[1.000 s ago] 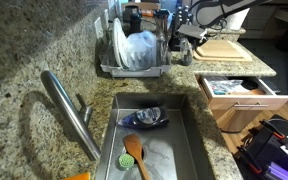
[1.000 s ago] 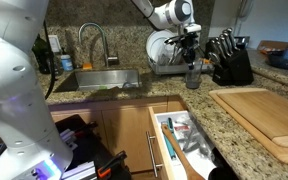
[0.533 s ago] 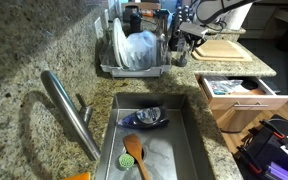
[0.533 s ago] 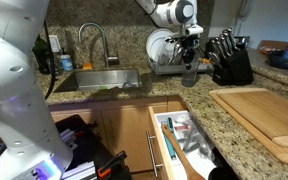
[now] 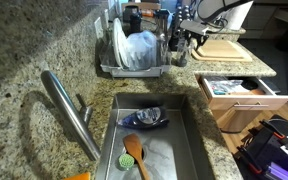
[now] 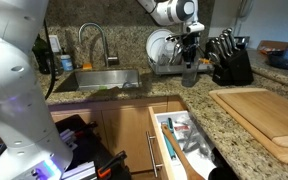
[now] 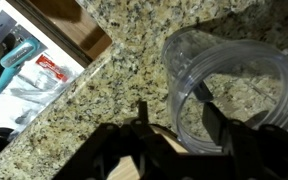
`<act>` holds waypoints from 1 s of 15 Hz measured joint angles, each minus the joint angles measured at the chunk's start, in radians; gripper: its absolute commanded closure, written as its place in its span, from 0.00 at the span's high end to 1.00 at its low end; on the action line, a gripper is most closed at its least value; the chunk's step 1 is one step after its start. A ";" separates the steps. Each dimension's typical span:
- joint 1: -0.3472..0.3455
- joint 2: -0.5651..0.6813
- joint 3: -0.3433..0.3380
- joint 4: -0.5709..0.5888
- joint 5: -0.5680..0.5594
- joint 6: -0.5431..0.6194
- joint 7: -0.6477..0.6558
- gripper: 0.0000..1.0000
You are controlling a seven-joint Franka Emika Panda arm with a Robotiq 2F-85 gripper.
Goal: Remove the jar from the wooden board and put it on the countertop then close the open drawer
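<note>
Drawer (image 7: pixel 29 70) at left is open, utensils and plastic bags inside. Gripper (image 7: pixel 174 108) straddles the jar (image 7: pixel 234 90) wall, one finger in, one out; jaws don't pinch it. Jar sits on countertop (image 7: pixel 114 50), off the wooden board (image 6: pixel 259 115). Risk: pulling away w/o full release tips jar.

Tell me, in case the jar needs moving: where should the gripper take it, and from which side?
Probably the rim, from straight above: the jar stands upright on the countertop with its mouth open, so its thin wall can be pinched between inside and outside.
</note>
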 measured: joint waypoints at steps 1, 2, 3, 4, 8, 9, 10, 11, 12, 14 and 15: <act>0.000 -0.011 0.000 0.002 0.001 -0.020 -0.005 0.98; 0.001 -0.032 0.000 0.007 0.001 -0.081 -0.011 1.00; 0.004 -0.063 0.000 0.008 -0.009 -0.144 -0.012 1.00; 0.010 -0.100 -0.001 0.007 -0.039 -0.206 -0.004 1.00; 0.059 -0.274 -0.001 -0.015 -0.238 -0.500 0.091 1.00; 0.071 -0.312 0.005 -0.031 -0.288 -0.571 0.112 1.00; 0.077 -0.345 0.015 -0.052 -0.329 -0.639 0.122 1.00; 0.078 -0.373 0.027 -0.079 -0.359 -0.699 0.123 1.00; 0.077 -0.394 0.038 -0.114 -0.378 -0.747 0.123 1.00; 0.075 -0.414 0.053 -0.199 -0.393 -0.803 0.123 1.00; 0.074 -0.413 0.059 -0.246 -0.393 -0.816 0.123 1.00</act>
